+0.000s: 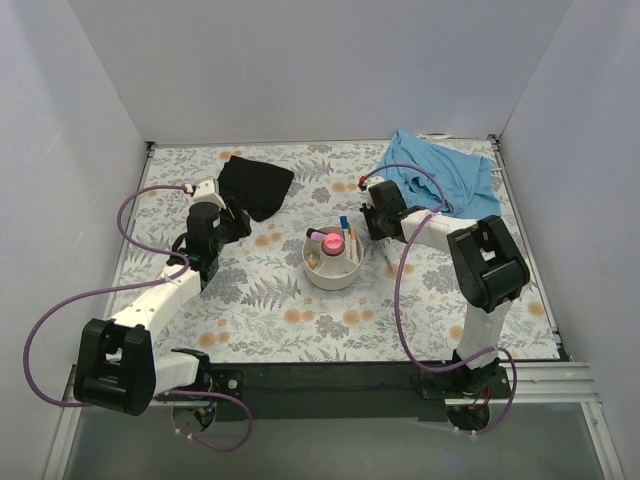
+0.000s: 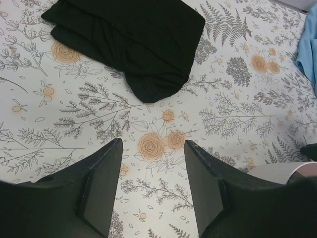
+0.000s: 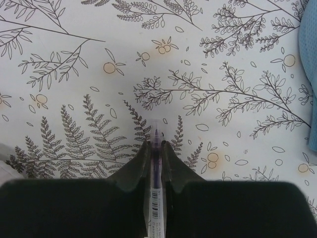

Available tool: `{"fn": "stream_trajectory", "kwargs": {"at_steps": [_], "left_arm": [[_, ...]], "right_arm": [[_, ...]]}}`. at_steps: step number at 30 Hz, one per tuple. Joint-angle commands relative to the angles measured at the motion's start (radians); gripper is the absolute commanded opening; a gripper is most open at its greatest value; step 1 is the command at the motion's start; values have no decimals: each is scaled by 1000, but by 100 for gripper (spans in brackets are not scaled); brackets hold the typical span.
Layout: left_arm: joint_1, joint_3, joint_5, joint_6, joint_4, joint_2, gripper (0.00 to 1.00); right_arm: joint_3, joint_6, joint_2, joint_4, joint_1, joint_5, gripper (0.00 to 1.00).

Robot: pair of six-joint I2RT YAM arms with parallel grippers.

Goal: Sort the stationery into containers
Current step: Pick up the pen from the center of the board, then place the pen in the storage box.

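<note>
The white round bowl point(image 1: 335, 275) stands mid-table and holds a pink tube point(image 1: 326, 238), a pink-capped bottle point(image 1: 335, 246), a blue-capped pen point(image 1: 344, 224) and small tan pieces point(image 1: 314, 261). My right gripper point(image 1: 377, 232) hovers just right of the bowl. In the right wrist view it point(image 3: 157, 145) is shut on a thin white pen point(image 3: 157, 198) with a dark purple tip, which pokes slightly past the fingertips above the patterned cloth. My left gripper point(image 1: 240, 222) is open and empty left of the bowl. In the left wrist view it point(image 2: 152, 148) hangs over bare floral cloth.
A flat black cloth point(image 1: 256, 185) lies at the back left, just beyond the left gripper, and shows in the left wrist view point(image 2: 129, 44). A crumpled blue cloth point(image 1: 445, 175) lies at the back right, behind the right arm. White walls enclose the table.
</note>
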Motion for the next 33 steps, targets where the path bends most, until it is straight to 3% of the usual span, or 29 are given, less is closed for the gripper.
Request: {"fn": "stream_trajectory", "kwargs": {"at_steps": [1,2,9,17,25,27,33], "left_arm": [[4,1,-14,15,5,-30,52],[4,1,-15,20,5,-30,52],[4,24,-9,40,17,-5,52],[5,73,29,105,52,61,52],[5,205,66,259,17,209,50],[5,254,72,274,-9,242,49],[7,369,75,343,-151,289,48]], "right_arm": [[-40,29,32,-118,8,1,12],[-40,29,29,-120,8,-12,2],[12,-14,-109,-115,-22,-55,1],[80,-98,-368,-92,-36,-291,1],[-197,-106,-661,300,-32,-498,1],[-230,-99,-707,356,-24,-514,1],[-450,-89,-825,763,48,-525,1]]}}
